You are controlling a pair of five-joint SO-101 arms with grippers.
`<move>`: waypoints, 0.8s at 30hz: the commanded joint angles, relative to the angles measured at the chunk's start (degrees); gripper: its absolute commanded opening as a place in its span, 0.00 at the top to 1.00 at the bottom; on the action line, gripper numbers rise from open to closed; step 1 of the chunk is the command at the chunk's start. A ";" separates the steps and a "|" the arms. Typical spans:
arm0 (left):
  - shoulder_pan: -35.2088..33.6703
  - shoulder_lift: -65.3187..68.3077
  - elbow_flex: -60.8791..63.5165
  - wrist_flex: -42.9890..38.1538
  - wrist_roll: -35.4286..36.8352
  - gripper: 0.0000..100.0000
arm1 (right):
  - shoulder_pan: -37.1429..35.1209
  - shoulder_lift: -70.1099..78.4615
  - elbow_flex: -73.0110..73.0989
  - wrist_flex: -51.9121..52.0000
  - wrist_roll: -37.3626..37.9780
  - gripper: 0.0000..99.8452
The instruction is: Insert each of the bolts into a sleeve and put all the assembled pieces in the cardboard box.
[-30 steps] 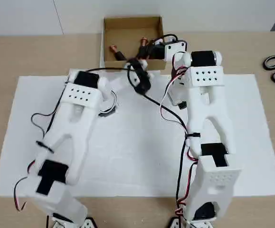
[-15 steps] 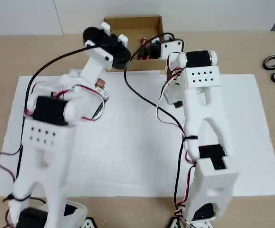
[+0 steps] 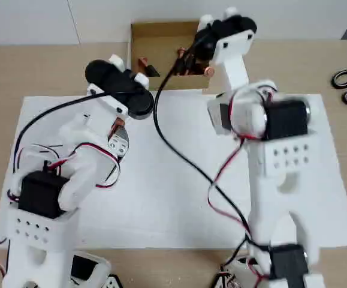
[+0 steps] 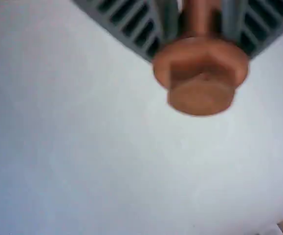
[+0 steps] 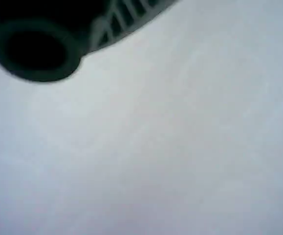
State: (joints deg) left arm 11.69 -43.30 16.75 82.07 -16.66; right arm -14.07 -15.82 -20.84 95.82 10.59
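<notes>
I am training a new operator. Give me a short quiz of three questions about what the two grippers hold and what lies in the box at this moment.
1. True or false: the left gripper holds a bolt.
2. What does the right gripper hold? A) a bolt B) a sleeve C) nothing
3. Fill in: the assembled pieces lie in the cardboard ____.
Key: 1 true; 2 B; 3 box.
</notes>
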 commanded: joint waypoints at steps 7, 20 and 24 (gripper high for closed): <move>0.35 -10.81 12.44 -11.69 0.70 0.99 | 3.21 -6.64 18.73 -6.90 0.00 0.99; 0.00 -22.15 22.90 -11.69 0.79 0.99 | 4.18 -13.93 24.70 -0.84 0.00 1.00; -0.09 -22.51 23.34 -11.78 6.86 0.99 | 4.18 -20.26 25.23 -3.65 -0.62 0.99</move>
State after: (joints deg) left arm 11.69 -64.66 40.48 72.04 -14.20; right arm -10.29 -30.77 4.66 94.15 10.59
